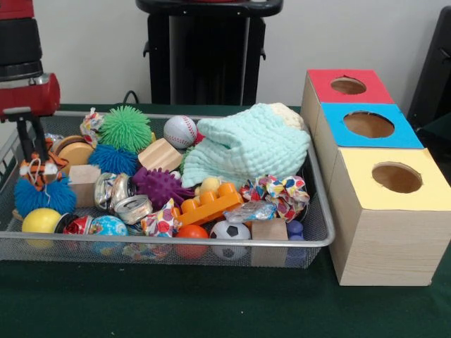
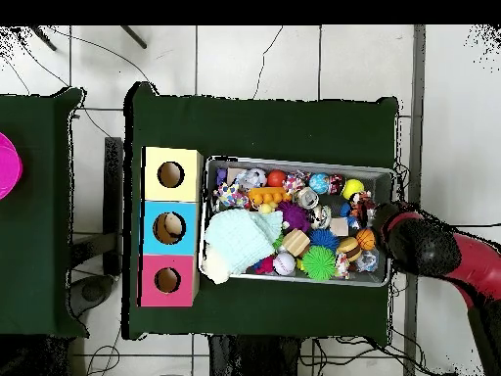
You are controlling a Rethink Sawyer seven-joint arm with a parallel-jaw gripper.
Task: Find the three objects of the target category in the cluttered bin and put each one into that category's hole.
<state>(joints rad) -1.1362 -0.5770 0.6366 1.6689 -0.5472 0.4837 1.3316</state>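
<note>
We are hanging the arm (image 1: 25, 84) over the bin's (image 1: 320, 211) left end, above the orange toy (image 1: 39, 171); we cannot tell whether the fingers are clenched or released. Balls, blocks and a green cloth (image 1: 246, 144) are filling the bin. The blue hole in the box (image 1: 384, 204) is showing something pale inside, so probably two placements are remaining.

A dark green tablecloth (image 1: 211, 303) is spread under everything. A second green-covered table (image 2: 34, 215) is seen apart, with a round magenta object (image 2: 6, 166) at its edge.
</note>
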